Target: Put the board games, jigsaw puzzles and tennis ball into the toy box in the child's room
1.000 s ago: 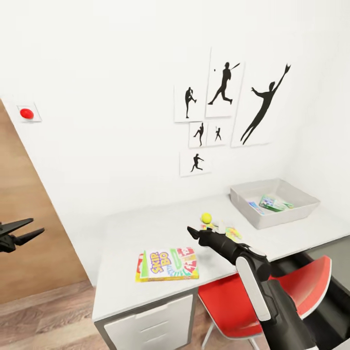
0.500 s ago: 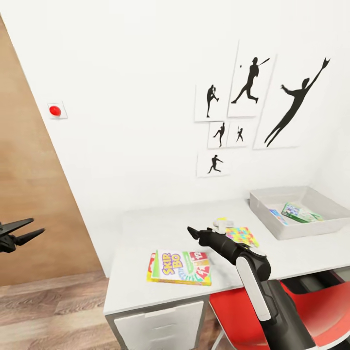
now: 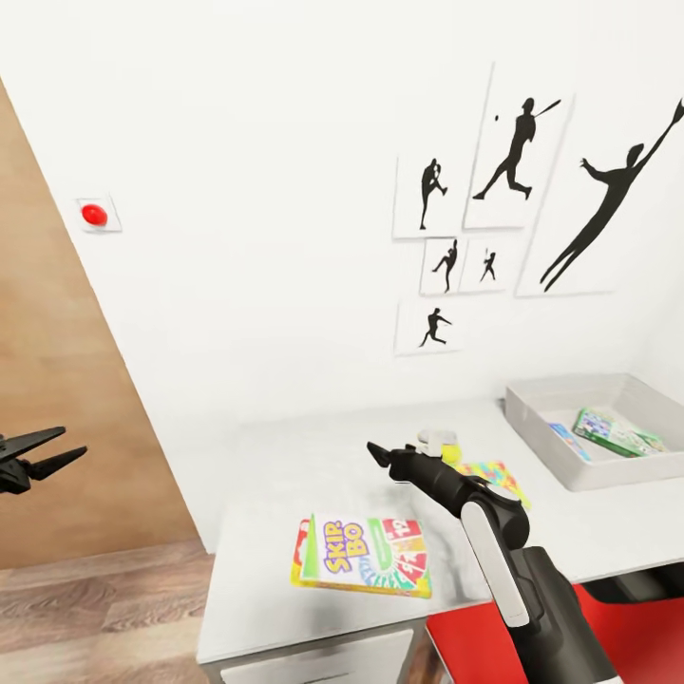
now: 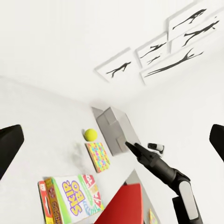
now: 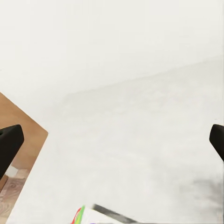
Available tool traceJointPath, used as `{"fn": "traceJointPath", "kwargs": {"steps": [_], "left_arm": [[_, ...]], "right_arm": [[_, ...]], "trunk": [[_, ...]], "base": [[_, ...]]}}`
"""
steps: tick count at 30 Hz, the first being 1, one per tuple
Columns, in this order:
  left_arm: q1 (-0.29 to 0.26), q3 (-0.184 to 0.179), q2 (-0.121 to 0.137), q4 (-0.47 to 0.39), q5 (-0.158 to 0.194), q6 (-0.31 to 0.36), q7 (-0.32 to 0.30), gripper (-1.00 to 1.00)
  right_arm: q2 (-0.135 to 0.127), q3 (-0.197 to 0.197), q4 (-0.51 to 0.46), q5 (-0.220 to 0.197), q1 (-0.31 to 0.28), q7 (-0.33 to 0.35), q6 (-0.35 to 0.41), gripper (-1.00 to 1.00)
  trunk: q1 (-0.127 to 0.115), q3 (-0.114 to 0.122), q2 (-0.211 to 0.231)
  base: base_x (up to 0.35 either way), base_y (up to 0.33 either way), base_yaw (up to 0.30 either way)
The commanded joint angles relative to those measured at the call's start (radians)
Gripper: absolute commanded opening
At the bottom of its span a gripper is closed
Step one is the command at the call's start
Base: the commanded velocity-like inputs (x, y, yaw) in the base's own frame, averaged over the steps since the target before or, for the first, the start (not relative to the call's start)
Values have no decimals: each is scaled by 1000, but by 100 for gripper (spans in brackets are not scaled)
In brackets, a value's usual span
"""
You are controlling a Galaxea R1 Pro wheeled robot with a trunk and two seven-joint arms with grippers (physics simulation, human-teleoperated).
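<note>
I'm hovering the right gripper [image 3: 378,454], jaws spread with nothing in them, over the table [image 3: 285,475], so I'd drop it onto bare table, not onto the Skip-Bo box [image 3: 363,556] lying at the near edge, left of the toy box [image 3: 546,427].

Bare table [image 3: 313,456] lies open ahead; Skip-Bo box [image 3: 363,568] and puzzle [image 3: 494,475] flank it.
</note>
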Motion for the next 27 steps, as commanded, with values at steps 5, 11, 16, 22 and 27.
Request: {"fn": "traceJointPath", "kwargs": {"steps": [5, 11, 16, 22, 27], "left_arm": [[-1, -1, 1, 1, 5, 6, 0, 100], [-1, -1, 1, 1, 5, 6, 0, 100], [-1, -1, 1, 1, 5, 6, 0, 100], [-1, -1, 1, 1, 5, 6, 0, 100], [-1, -1, 0, 1, 5, 6, 0, 100]], "right_arm": [[0, -2, 6, 2, -1, 3, -24, 100], [1, -2, 9, 52, -1, 4, -29, 100], [2, -7, 9, 53, -1, 6, -29, 100], [3, -9, 9, 60, -1, 2, -29, 100], [5, -9, 9, 61, -1, 2, -29, 100]], "trunk": [[1, -1, -1], [1, -1, -1], [1, -1, -1], [1, -1, -1], [1, -1, -1]], "base": [[221, -90, 0], [253, -85, 0], [142, -112, 0], [12, -13, 0], [1, -1, 0]]}}
